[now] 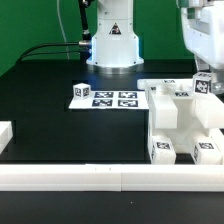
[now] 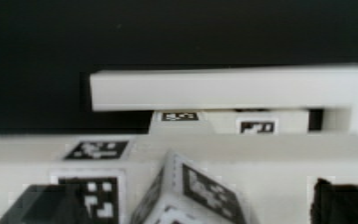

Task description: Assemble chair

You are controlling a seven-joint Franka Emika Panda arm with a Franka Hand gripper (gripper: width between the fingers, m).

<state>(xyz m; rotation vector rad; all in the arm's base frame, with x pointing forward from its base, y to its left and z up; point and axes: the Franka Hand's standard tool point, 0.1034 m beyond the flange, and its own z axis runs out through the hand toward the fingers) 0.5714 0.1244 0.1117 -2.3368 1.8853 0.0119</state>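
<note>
Currently, item one: pincer (image 2: 194,208), fingers (image 2: 51,205) spread, one side visibly clear of the part, pinching nothing. Item two: tagged chair piece (image 2: 190,185), directly between and just beyond the fingers, roughly a cube, in line with the pincer's approach. Item three: chair body (image 1: 178,118), carrying that piece, on the worktop (image 1: 60,135) at the exterior view's right. Judgement: a straight upward lift should clear it.

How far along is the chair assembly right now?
Done: several white pieces stand joined as a boxy chair body at the exterior view's right. In hand: nothing; the gripper hangs open around a tagged piece on that body, not clamping it. Left: I cannot tell whether that piece is seated, and the chair looks incomplete.
</note>
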